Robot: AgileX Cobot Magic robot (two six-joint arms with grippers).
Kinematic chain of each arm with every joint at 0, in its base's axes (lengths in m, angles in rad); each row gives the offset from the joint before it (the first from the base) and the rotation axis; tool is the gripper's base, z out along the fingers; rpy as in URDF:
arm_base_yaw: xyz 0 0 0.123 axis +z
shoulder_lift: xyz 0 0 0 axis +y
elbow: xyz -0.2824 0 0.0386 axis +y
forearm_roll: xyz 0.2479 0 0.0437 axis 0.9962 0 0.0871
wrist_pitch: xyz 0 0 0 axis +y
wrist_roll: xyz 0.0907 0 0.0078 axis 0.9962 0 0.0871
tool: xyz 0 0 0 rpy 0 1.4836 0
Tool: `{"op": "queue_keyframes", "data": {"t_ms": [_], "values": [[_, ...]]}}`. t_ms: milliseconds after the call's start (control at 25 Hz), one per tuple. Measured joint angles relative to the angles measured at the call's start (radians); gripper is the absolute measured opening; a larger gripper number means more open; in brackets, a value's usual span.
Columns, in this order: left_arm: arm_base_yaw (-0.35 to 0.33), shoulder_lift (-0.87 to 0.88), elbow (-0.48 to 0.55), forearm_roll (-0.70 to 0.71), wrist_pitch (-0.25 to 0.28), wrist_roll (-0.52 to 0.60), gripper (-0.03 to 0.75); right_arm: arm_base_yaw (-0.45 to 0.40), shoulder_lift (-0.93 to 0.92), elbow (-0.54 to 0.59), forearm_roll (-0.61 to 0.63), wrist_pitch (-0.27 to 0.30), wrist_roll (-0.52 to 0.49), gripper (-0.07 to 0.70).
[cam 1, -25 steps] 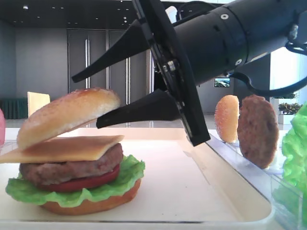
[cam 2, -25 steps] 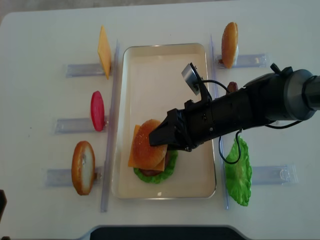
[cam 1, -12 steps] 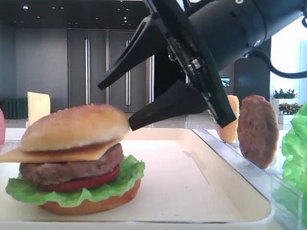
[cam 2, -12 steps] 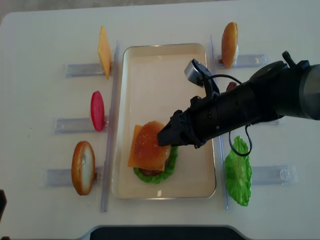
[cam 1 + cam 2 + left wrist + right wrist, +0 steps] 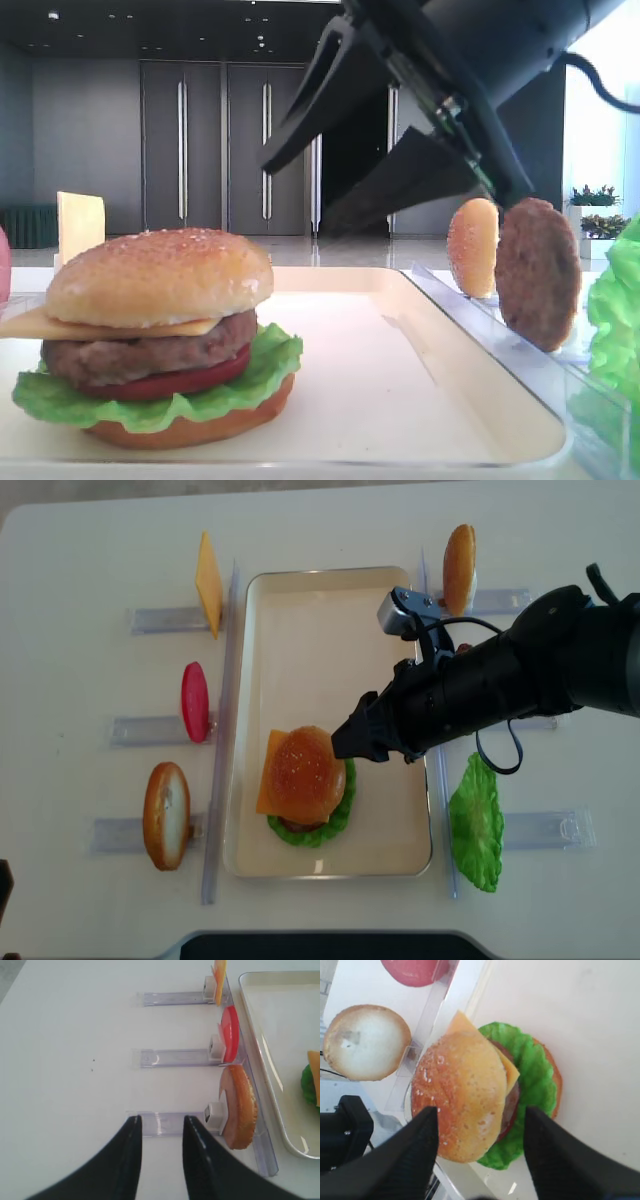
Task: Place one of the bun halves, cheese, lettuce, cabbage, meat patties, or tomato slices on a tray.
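Table (image 5: 90, 540), white, carries the cream tray (image 5: 300, 610) at its middle, with clear racks (image 5: 160, 619) standing on either side. Right gripper (image 5: 348, 742) hangs above the tray just right of the stacked burger, its jaws spread wide and holding nothing. On the near left part of the tray the sesame bun top (image 5: 302, 773) sits level on the stack, over cheese (image 5: 264, 775), a patty (image 5: 140, 355), tomato (image 5: 175, 382), lettuce (image 5: 345, 795) and a bun base (image 5: 190, 425). Left gripper (image 5: 160, 1127) hovers over bare table by the left racks, jaws narrowed, holding nothing. Spare pieces stand in the racks: cheese slice (image 5: 208, 583), tomato slice (image 5: 194, 701), bun half (image 5: 166, 815), another bun (image 5: 459, 555), loose lettuce leaf (image 5: 477, 823).
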Motion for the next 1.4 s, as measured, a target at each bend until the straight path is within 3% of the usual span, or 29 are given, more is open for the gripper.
{"op": "queue_keyframes", "data": {"t_ms": [200,440,640,880,1040,1200,1400], "values": [[0.000,0.000,0.000,0.000,0.000,0.000,0.219,0.000,-0.116,-0.001,-0.179,-0.037,0.114,0.399],[0.000,0.000,0.000,0.000,0.000,0.000,0.219,-0.037,-0.240,-0.001,-0.623,0.002,0.453,0.397],[0.000,0.000,0.000,0.000,0.000,-0.001,0.219,-0.147,-0.340,-0.001,-1.011,0.127,0.742,0.372],[0.000,0.000,0.000,0.000,0.000,-0.001,0.219,-0.323,-0.429,-0.001,-1.317,0.336,0.908,0.354],[0.000,0.000,0.000,0.000,0.000,-0.001,0.219,-0.428,-0.456,-0.001,-1.385,0.422,0.958,0.354],[0.000,0.000,0.000,0.000,0.000,-0.001,0.219,-0.507,-0.465,-0.002,-1.407,0.439,0.971,0.354],[0.000,0.000,0.000,0.000,0.000,-0.001,0.219,-0.520,-0.465,-0.003,-1.408,0.439,0.973,0.354]]}}
